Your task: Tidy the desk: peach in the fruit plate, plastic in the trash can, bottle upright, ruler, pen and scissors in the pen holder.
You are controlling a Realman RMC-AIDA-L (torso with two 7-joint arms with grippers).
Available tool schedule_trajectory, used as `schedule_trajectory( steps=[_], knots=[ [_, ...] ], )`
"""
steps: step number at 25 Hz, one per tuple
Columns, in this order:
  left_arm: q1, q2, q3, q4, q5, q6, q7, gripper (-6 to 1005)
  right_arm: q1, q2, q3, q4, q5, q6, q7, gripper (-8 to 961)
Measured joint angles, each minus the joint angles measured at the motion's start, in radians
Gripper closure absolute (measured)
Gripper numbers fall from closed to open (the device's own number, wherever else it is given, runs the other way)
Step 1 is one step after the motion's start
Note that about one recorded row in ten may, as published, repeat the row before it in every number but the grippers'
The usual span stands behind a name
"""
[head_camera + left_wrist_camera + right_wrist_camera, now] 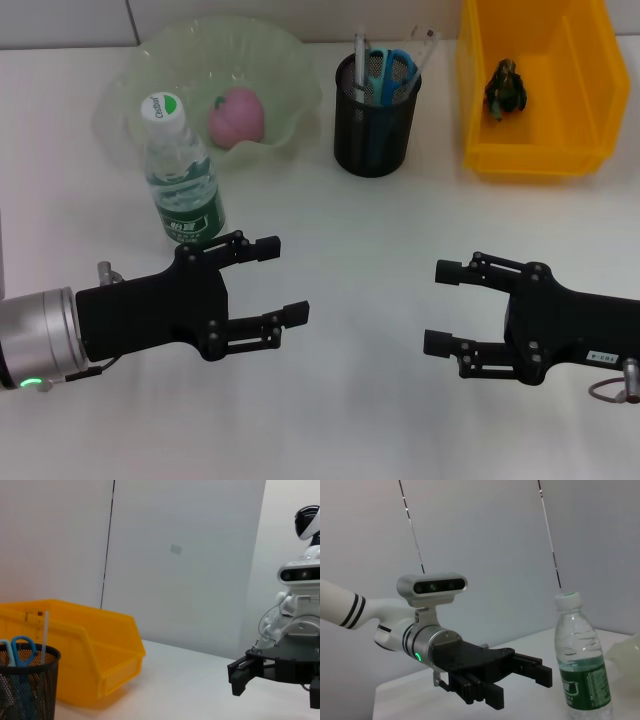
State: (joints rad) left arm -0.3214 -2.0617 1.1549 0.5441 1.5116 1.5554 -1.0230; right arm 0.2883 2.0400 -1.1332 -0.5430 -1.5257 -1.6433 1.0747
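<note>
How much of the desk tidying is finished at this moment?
It looks finished. The peach lies in the fruit plate, the plastic in the trash can, the bottle stands upright, and the scissors, pen and ruler are in the pen holder. Left gripper and right gripper hang open, empty.

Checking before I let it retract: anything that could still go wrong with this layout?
1. The bottle stands upright just beyond the left gripper, whose fingers are open; a careless swing of that arm could topple it.
2. The ruler, pen and scissors stick out of the pen holder; a passing arm could snag them and tip it.
</note>
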Motion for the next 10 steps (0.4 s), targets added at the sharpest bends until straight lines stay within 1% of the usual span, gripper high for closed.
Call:
schedule_trajectory(
  steps=[6,10],
  knots=[
    [0.004,-0.003,-0.001,0.0,-0.001,0.001,0.012,186,0.002,0.0,0.005,0.0,0.004,0.016,-0.001,127],
    [0.005,-0.004,-0.005,0.001,-0.002,0.002,0.012,186,0.0,0.005,0.037,0.004,0.003,0.018,-0.001,127]
  ],
)
